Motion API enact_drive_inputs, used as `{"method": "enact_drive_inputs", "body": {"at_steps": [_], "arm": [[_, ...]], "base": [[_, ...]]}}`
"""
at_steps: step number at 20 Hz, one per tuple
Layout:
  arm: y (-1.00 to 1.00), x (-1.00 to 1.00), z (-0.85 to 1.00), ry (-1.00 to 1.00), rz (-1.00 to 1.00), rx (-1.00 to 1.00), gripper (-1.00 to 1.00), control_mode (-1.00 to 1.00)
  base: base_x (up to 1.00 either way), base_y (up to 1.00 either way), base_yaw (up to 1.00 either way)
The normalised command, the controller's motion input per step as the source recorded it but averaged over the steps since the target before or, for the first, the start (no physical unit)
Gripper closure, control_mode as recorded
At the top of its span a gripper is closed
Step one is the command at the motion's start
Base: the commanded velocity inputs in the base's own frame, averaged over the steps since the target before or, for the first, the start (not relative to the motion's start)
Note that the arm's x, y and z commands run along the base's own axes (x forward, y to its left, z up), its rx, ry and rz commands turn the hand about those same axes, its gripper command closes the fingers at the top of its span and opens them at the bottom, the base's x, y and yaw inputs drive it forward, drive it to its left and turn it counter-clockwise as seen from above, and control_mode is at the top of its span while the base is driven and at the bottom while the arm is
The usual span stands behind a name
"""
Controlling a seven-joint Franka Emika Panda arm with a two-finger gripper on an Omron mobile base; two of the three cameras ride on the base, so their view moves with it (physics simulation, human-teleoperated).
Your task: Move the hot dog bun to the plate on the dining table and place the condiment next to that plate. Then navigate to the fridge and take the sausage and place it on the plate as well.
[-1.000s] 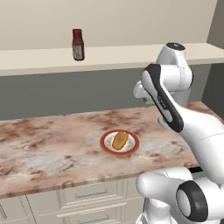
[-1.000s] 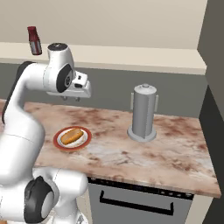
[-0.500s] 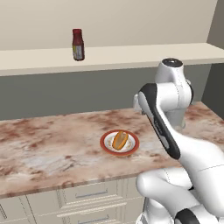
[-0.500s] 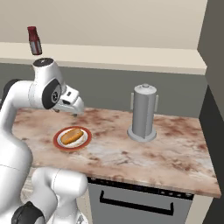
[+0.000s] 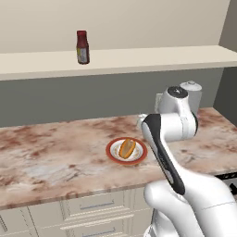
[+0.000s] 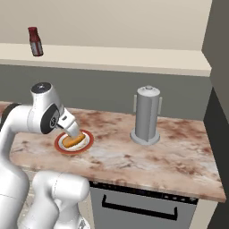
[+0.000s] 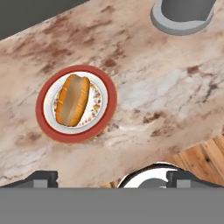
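Golden-orange hot dog bun [image 7: 72, 105] on a red-rimmed white plate [image 7: 49, 130], marbled worktop [image 5: 55, 162].

My tool [image 7: 112, 179] has swung down over it and opened wide, holding nothing, so I judge a pickup comes next. The dark red condiment bottle [image 5: 83, 47] stands on the cream shelf [image 5: 139, 58]; a grey metal jug [image 6: 146, 116] sits well apart.

Beige wall [image 5: 139, 23] above a cream shelf [image 5: 139, 58], marbled counter [image 5: 46, 157] below

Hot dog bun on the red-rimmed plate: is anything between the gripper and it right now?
Nothing visible. The hot dog bun lies uncovered on the red-rimmed plate, with bare counter around it. The gripper hovers open above; the grey canister stands off to the side.
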Motion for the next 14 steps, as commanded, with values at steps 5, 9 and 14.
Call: {"method": "enact_drive_inputs", "body": {"at_steps": [5, 9, 14], "arm": [[0.25, 0.22, -0.39, 0.11, -0.03, 0.0, -1.0, -1.0], [0.18, 0.36, -0.26, 0.12, -0.04, 0.0, -1.0, -1.0], [0.07, 0.49, -0.32, 0.06, -0.01, 0.0, -1.0, -1.0]], "base": [[0.0, 0.0, 0.0], [0.0, 0.0, 0.0], [0.0, 0.0, 0.0]]}}
